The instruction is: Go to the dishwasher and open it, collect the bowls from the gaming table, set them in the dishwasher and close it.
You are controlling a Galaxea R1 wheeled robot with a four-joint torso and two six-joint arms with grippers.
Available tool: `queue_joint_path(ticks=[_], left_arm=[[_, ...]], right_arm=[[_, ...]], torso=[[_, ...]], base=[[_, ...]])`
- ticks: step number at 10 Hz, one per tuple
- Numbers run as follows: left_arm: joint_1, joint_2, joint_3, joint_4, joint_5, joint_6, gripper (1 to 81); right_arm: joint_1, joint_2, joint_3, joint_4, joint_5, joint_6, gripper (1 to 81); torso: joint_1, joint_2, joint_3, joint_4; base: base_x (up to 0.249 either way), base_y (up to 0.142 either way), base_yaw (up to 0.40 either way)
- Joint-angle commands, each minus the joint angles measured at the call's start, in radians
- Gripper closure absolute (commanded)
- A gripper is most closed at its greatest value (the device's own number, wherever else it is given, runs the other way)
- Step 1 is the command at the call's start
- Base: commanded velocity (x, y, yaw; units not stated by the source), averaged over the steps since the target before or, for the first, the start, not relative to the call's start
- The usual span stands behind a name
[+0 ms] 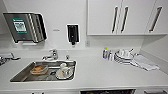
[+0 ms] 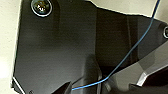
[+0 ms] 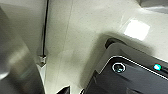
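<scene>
So I'm parked right in front of the kitchen bench [image 1: 105, 72], white top, head cam looking down on it. The steel sink [image 1: 22, 75] is set into it toward the left, with a tap [image 1: 51, 54] behind it. Inside the basin there's an orange-brown thing in a clear dish [image 1: 38, 69] and, next to it, a white cup on a plate [image 1: 63, 71]. Over on the right of the bench sits a stack of plates with cups on top [image 1: 123, 56], a couple of small bottles [image 1: 107, 54] just beside it, and a folded cloth [image 1: 145, 62] on the far side of the stack.

On the wall: a paper towel dispenser [image 1: 25, 27] up left, a dark soap dispenser [image 1: 73, 33] in the middle, white cupboards [image 1: 125, 16] with long handles to the right.

The dishwasher [image 1: 107, 91] is just peeking in at the lower edge of the head view, under the bench, right of the sink: a dark strip, can't make out more.

Tools: honestly can't tell the state of either one. Left wrist cam gives me the robot's own dark plate and a blue cable [image 2: 130, 53]. Right wrist cam shows pale floor [image 3: 82, 37] and a blurry metal surface [image 3: 15, 65].
</scene>
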Motion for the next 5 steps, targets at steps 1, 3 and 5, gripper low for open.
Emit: queue_joint_path(ticks=[1,3,5], left_arm=[[-0.028,0.004,0.005,0.000,0.087,0.004,1.0],[-0.028,0.004,0.005,0.001,0.087,0.004,1.0],[-0.036,-0.004,0.002,0.003,0.084,0.013,1.0]], right_arm=[[0.291,-0.108,0.241,0.142,-0.106,-0.010,1.0],[0.335,-0.150,0.292,0.140,-0.107,-0.016,1.0],[0.313,-0.158,0.291,0.070,-0.110,-0.088,1.0]], torso=[[0.000,0.000,0.000,0.000],[0.000,0.000,0.000,0.000],[0.001,0.000,0.000,0.000]], base=[[0.000,0.000,0.000],[0.000,0.000,0.000],[0.000,0.000,0.000]])
